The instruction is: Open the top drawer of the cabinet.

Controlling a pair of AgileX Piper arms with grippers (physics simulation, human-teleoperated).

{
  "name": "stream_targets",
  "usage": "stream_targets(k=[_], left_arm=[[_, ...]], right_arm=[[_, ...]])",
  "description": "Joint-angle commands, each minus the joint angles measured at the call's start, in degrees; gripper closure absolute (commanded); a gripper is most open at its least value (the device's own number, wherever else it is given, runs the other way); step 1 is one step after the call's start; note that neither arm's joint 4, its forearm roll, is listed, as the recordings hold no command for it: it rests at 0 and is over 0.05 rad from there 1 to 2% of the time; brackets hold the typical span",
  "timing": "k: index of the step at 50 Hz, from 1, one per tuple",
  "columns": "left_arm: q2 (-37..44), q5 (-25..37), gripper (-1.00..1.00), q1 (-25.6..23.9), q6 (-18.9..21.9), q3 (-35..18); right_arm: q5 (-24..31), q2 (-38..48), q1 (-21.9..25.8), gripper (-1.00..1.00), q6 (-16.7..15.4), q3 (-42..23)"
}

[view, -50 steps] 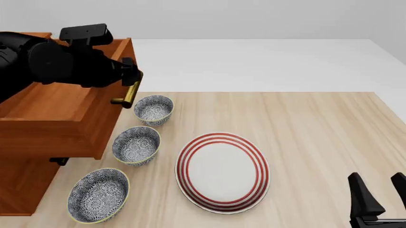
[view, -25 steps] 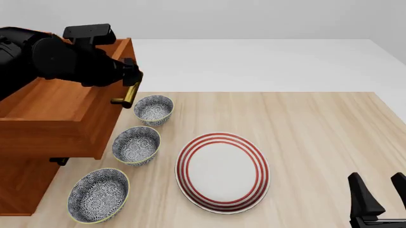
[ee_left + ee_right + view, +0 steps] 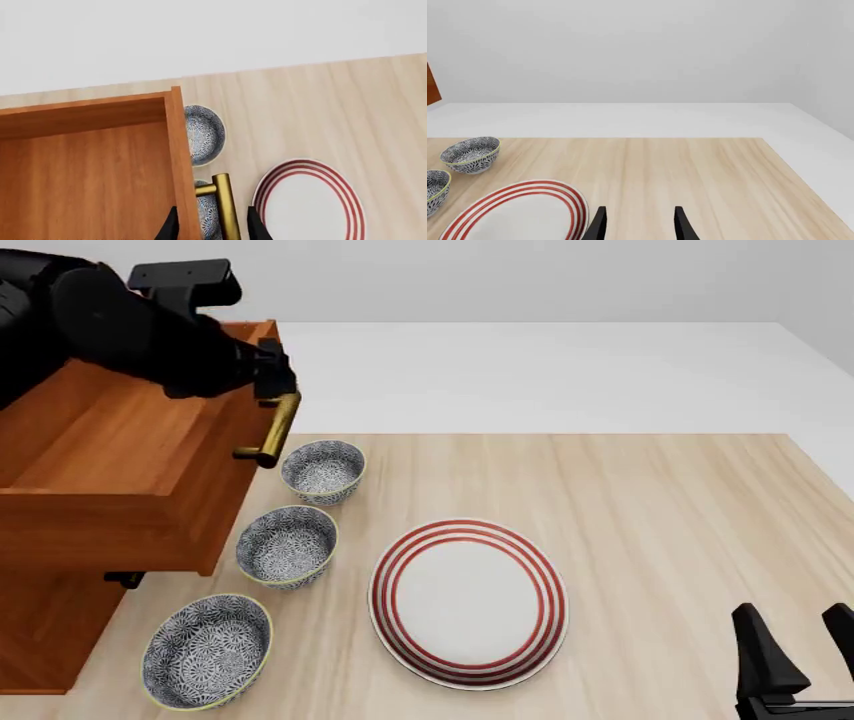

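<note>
The cabinet (image 3: 47, 630) stands at the table's left. Its top drawer (image 3: 120, 455) is pulled out, showing its plain wood interior, also seen in the left wrist view (image 3: 87, 175). The drawer's brass bar handle (image 3: 274, 432) sticks out from the front panel. My left gripper (image 3: 275, 380) is open and sits just above the handle's far end. In the left wrist view the handle (image 3: 223, 205) lies between the spread fingers of the left gripper (image 3: 211, 229). My right gripper (image 3: 801, 660) is open and empty at the near right, also shown in the right wrist view (image 3: 638, 225).
Three patterned bowls (image 3: 323, 470) (image 3: 287, 545) (image 3: 207, 650) line up along the drawer's right side, partly under it. A red-striped white plate (image 3: 467, 602) lies mid-table. The table's far edge runs behind the bowls.
My left arm and gripper have risen from the handle's level to just above it. The drawer stays pulled out. The right arm has not moved.
</note>
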Motion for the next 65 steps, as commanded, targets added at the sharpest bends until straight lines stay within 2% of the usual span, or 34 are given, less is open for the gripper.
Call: stream_targets(k=[1,28,36,43,51,57,65], left_arm=[[-1.4,2.8,-1.0,-1.3,2.6,-8.0],[-3.8,6.8,-1.0,-1.7,5.3,-14.4],[-5.7,5.8,-1.0,-3.0,5.6,-11.8],[-9.2,4.3,-1.0,-7.3,5.8,-7.7],[-11.0,4.4,-1.0,-8.4,6.7,-7.5],[-13.4,5.4,-1.0,-11.7,7.1,-7.1],[-14.8,5.4,-1.0,-12.0,7.8,-6.7]], right_arm=[[0.0,0.0,0.0,-1.0,0.0,0.0],[0.0,0.0,0.0,-1.0,0.0,0.0],[0.0,0.0,0.0,-1.0,0.0,0.0],[0.0,0.0,0.0,-1.0,0.0,0.0],[0.0,0.0,0.0,-1.0,0.0,0.0],[0.0,0.0,0.0,-1.0,0.0,0.0],[0.0,0.0,0.0,-1.0,0.0,0.0]])
